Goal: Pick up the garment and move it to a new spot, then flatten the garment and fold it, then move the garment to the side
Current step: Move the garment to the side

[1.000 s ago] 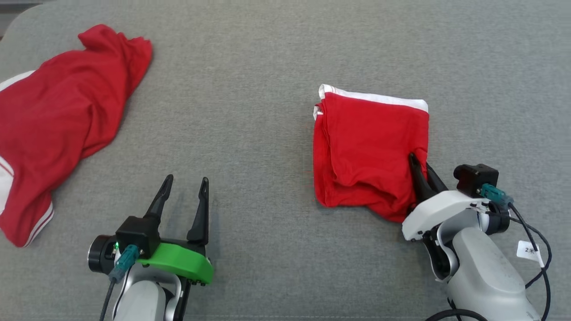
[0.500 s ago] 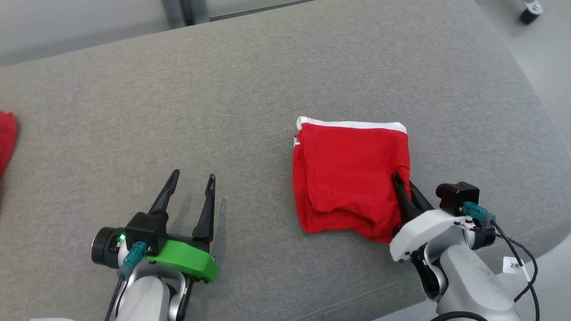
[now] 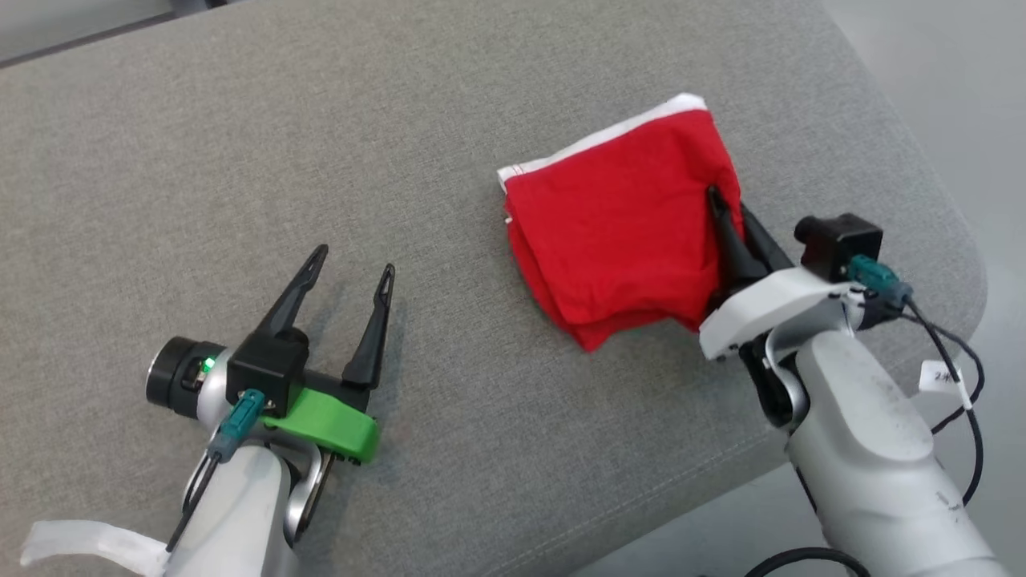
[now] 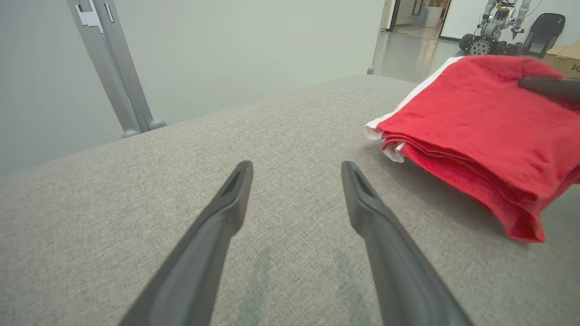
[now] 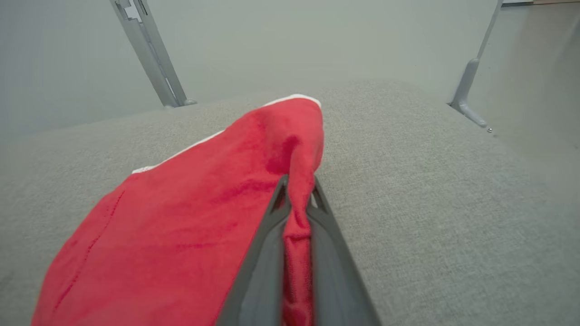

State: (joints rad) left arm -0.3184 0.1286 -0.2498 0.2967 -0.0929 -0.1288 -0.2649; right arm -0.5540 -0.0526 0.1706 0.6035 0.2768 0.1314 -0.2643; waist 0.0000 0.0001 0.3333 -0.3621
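The garment (image 3: 617, 224) is a folded red cloth with a white band along its far edge, lying near the right end of the grey cushion. My right gripper (image 3: 725, 204) is shut on its right edge. In the right wrist view the red garment (image 5: 195, 217) is pinched between the two fingers of the right gripper (image 5: 297, 185) and its near side is lifted. My left gripper (image 3: 353, 260) stands open over bare cushion to the left, holding nothing. From the left wrist, the open left gripper (image 4: 294, 167) points past the garment (image 4: 476, 131), which lies to its right.
The grey cushion (image 3: 240, 144) ends close to the garment on the right, with a rounded corner (image 3: 954, 264) and floor beyond. Metal frame legs (image 4: 122, 81) stand behind the cushion. Another wheeled robot (image 4: 494, 22) is far off in the room.
The head camera has turned right, so the other red cloth at the left has left the picture. My right gripper has carried the garment toward the cushion's right end, turning it.
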